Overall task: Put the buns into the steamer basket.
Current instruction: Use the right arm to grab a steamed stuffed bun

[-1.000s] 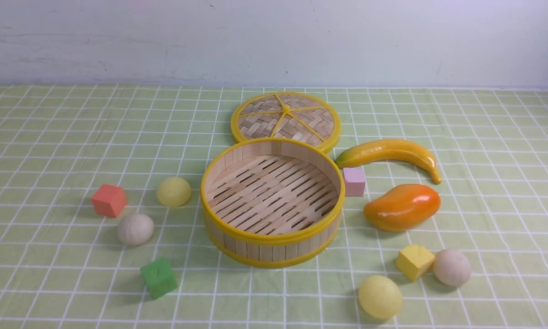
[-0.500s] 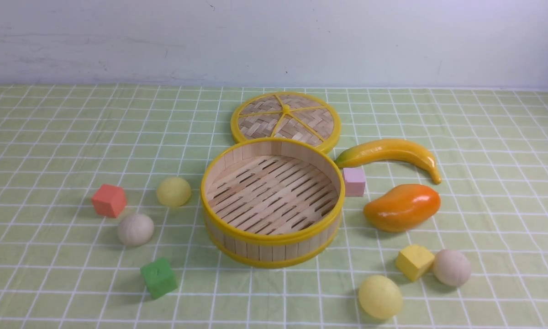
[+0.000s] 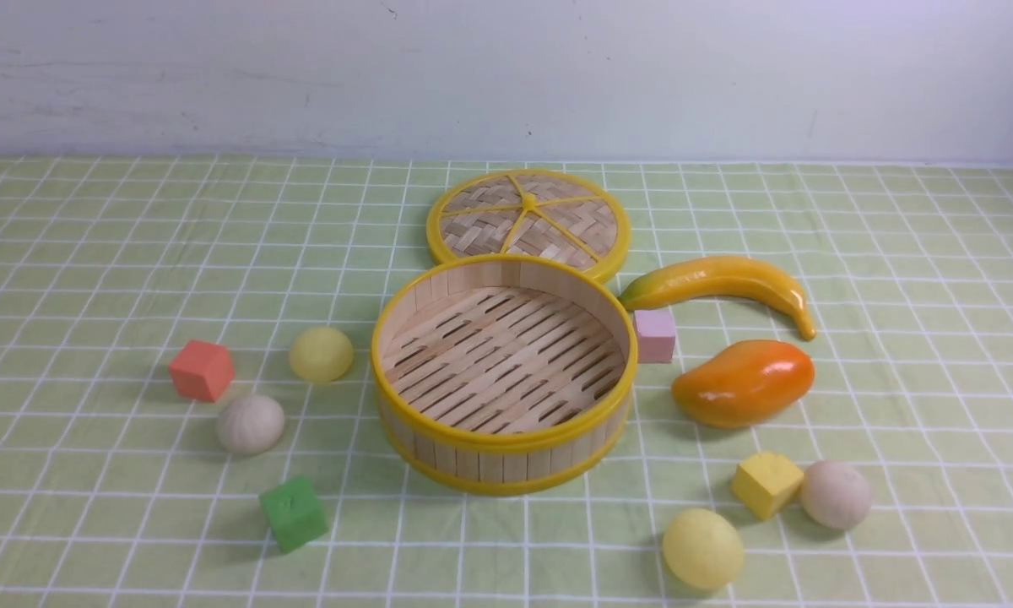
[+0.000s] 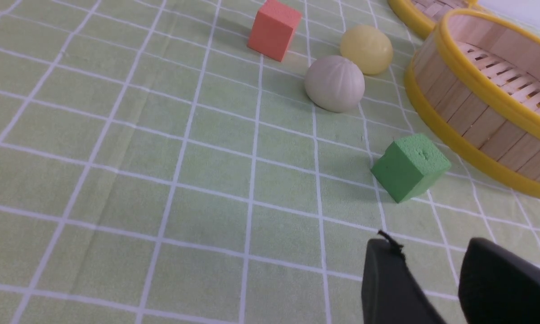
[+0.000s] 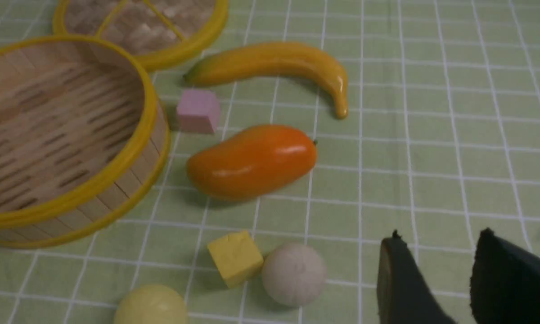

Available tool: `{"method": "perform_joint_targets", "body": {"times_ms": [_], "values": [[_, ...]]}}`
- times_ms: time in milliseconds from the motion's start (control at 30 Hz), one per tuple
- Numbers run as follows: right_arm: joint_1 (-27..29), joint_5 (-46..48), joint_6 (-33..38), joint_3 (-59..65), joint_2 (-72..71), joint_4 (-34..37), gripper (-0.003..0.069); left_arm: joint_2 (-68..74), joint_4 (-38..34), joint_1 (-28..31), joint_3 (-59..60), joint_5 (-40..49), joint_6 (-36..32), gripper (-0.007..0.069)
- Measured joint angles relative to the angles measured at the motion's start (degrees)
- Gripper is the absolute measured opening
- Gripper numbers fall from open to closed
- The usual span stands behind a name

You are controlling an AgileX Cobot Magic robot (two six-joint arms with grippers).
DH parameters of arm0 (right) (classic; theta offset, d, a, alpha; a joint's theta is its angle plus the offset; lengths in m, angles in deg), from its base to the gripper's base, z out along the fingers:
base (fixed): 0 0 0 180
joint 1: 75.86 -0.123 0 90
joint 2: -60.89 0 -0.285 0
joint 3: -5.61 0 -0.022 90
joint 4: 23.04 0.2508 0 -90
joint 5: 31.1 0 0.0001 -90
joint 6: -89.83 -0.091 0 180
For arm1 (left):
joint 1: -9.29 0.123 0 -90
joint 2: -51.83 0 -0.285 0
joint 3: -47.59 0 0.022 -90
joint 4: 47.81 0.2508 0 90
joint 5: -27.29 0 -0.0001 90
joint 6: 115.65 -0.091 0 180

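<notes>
The steamer basket (image 3: 490, 463) stands empty mid-table. Left of it lie a pale yellow bun (image 3: 322, 354) and an off-white bun (image 3: 251, 424). At the front right lie a second off-white bun (image 3: 836, 494) and a second pale yellow bun (image 3: 702, 548). My left gripper (image 4: 429, 245) is open and empty, above the cloth, short of the left off-white bun (image 4: 334, 83) and the left yellow bun (image 4: 366, 49). My right gripper (image 5: 440, 237) is open and empty, apart from the right off-white bun (image 5: 294, 274) and the right yellow bun (image 5: 150, 306).
The woven lid (image 3: 528, 221) lies behind the basket. A banana (image 3: 717, 283), mango (image 3: 743, 382) and pink cube (image 3: 655, 334) lie to its right. A yellow cube (image 3: 765, 482) touches the right off-white bun. A red cube (image 3: 202, 369) and green cube (image 3: 293, 512) lie on the left.
A small dark sliver has come into the front view at its right edge. Nothing on the table has moved.
</notes>
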Motion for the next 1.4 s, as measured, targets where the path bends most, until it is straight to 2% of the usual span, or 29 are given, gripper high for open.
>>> {"method": "perform_joint_targets", "body": {"times_ms": [200, 300, 467, 733, 1200, 1300, 1400], "values": [[0.0, 8.9, -0.6, -5.0, 12.4, 3.3, 0.0239, 0.0, -0.1, 0.0, 0.0, 0.0, 0.0, 0.0237], [0.0, 10.5, -0.6, -6.6, 16.6, 3.8, 0.0239, 0.0, -0.1, 0.0, 0.0, 0.0, 0.0, 0.0238], [-0.4, 8.4, -0.8, -7.2, 25.1, 6.4, 0.0239, 0.0, -0.1, 0.0, 0.0, 0.0, 0.0, 0.0238], [-2.9, 3.0, -0.7, -7.2, 33.2, 6.4, 0.0239, 0.0, -0.1, 0.0, 0.0, 0.0, 0.0, 0.0238], [-2.9, -2.5, -0.7, -7.4, 39.3, 5.9, 0.0235, 0.0, -0.1, 0.0, 0.0, 0.0, 0.0, 0.0238], [-2.9, -2.4, -0.1, -7.4, 39.5, 6.0, 0.0181, 0.0, -0.1, 0.0, 0.0, 0.0, 0.0, 0.0238], [-2.9, -2.1, 0.1, -7.4, 39.5, 6.3, 0.0088, 0.0, -0.1, 0.0, 0.0, 0.0, 0.0, 0.0238]]}}
